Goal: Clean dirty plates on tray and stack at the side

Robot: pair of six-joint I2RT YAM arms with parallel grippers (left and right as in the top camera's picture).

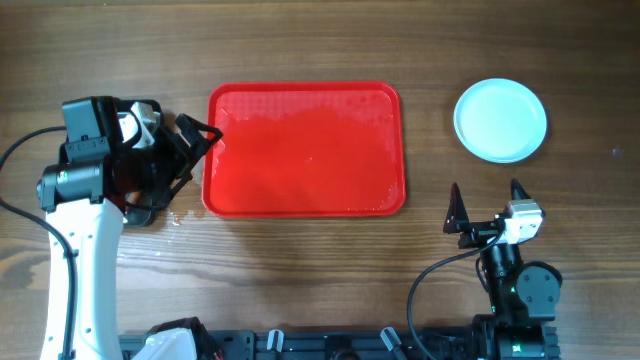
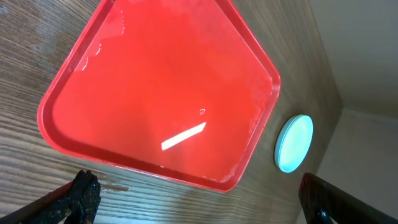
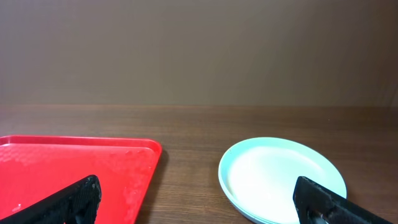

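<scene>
— Black fingertips (image 3: pixel 74 199) sit in both bottom corners of the right wrist view, far apart. Is that gripper holding anything?

— No. Seen from overhead, the right gripper (image 1: pixel 485 190) has its jaws spread wide with only bare wood between them. It hangs well above the counter (image 1: pixel 300 270), on the robot's side of the plates and apart from them.

— Where are the dirty plates?

— They are stacked (image 1: pixel 500 120) on the counter to the right of the tray (image 1: pixel 300 150), with a strip of wood between stack and tray. From the right wrist the top face is plain pale mint, and more than one rim shows along the near edge. I cannot tell how many plates are in the stack.

— And the tray itself?

— It is red and lies flat at the middle of the counter, long side across. Its floor is glossy, with pale streaks and a bright bar of reflected light in the left wrist view.

— What about the left arm?

— The left gripper (image 1: pixel 193 168) is just beside the tray's left short edge, and its jaws are also spread wide around nothing. One finger reaches the tray's left edge. I cannot tell whether it touches the rim or hangs above it. A few small droplets (image 2: pixel 112 184) lie on the wood near the tray's edge.
</scene>
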